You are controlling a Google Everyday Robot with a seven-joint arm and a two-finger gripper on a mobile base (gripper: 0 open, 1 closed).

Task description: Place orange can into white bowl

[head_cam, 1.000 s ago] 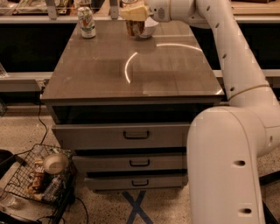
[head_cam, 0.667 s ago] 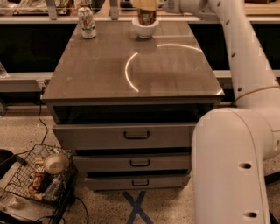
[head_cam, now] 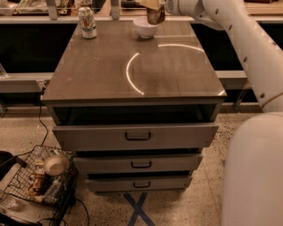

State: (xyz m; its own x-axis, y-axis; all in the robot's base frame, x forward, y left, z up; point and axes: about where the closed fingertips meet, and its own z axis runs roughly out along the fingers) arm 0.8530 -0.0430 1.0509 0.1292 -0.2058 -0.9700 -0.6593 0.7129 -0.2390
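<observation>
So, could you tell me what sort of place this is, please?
Probably a robot test area: a drawer cabinet as table, a tape cross on the floor, a wire basket of items. The gripper holds the orange can above the white bowl.

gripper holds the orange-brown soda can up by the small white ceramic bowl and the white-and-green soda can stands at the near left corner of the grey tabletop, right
No: in the camera view the white-and-green soda can stands at the far left corner of the grey tabletop. The gripper does hold the orange-brown soda can up by the small white ceramic bowl.
</observation>
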